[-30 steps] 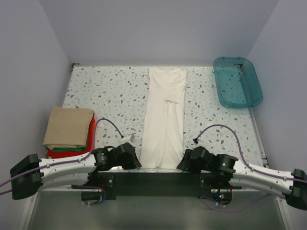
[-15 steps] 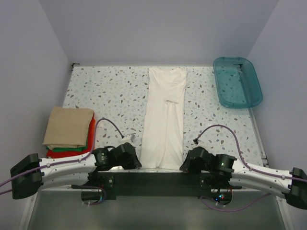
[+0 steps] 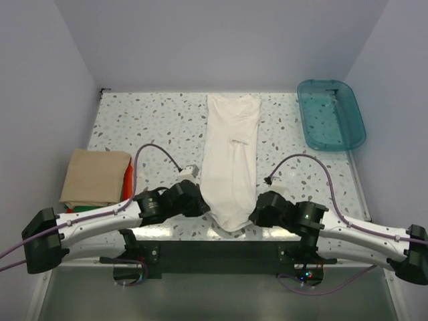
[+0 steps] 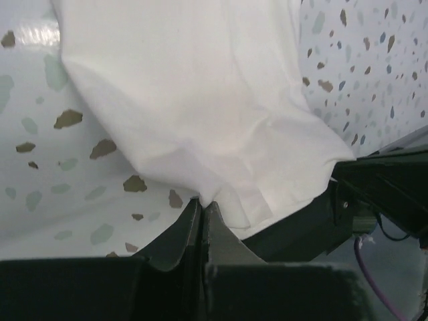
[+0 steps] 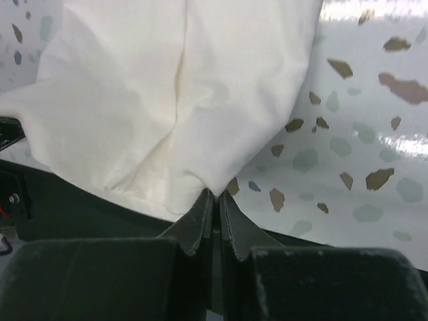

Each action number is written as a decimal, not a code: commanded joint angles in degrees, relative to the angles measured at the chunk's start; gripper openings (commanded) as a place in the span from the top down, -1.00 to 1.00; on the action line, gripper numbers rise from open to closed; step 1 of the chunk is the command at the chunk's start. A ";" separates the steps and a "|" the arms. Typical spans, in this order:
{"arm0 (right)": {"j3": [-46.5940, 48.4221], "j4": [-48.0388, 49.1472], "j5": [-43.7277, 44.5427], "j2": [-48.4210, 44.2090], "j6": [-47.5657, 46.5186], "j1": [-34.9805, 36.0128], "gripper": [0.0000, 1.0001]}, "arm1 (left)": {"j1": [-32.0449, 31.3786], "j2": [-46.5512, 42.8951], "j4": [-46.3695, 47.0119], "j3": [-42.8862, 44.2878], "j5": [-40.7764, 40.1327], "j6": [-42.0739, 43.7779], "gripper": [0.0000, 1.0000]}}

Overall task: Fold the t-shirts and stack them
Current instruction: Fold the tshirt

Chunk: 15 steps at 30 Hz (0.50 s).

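Note:
The large white t-shirt [image 3: 231,150] lies as a long narrow strip down the middle of the speckled table. My left gripper [image 3: 200,204] is shut on its near left corner, and the cloth [image 4: 200,100] bunches up from the closed jaws. My right gripper [image 3: 257,212] is shut on the near right corner, with cloth [image 5: 187,87] pinched at the tips. The near hem is lifted off the table and sags between both grippers. Folded tan [image 3: 95,176], green [image 3: 75,208] and red [image 3: 128,179] t-shirts sit stacked at the left.
A teal plastic bin [image 3: 330,114] stands at the far right corner. Purple cables loop over both arms. A black rail [image 3: 214,249] runs along the table's near edge. Grey walls close in the left, right and far sides.
Both grippers have risen and moved forward from the near edge, lifting the white t-shirt's near hem with them. The hem now hangs bunched between them.

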 commanded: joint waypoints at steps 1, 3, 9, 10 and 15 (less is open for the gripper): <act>6.79 -0.96 12.17 6.48 -5.48 -0.65 0.99 | 4.51 4.16 0.63 7.39 -3.32 5.47 1.00; 9.87 1.65 14.99 9.31 -8.36 -1.70 0.99 | 6.72 7.15 2.21 9.16 -2.70 7.14 1.00; 13.04 18.06 14.21 21.44 -20.66 -15.40 1.00 | 14.19 16.38 5.11 16.99 -5.07 10.13 1.00; 13.39 20.03 13.95 22.84 -22.08 -18.20 1.00 | 15.86 17.43 5.81 18.56 -5.16 10.31 1.00; 19.01 27.32 12.37 33.47 -27.62 -24.55 1.00 | 20.79 26.30 8.72 24.45 -5.86 13.12 1.00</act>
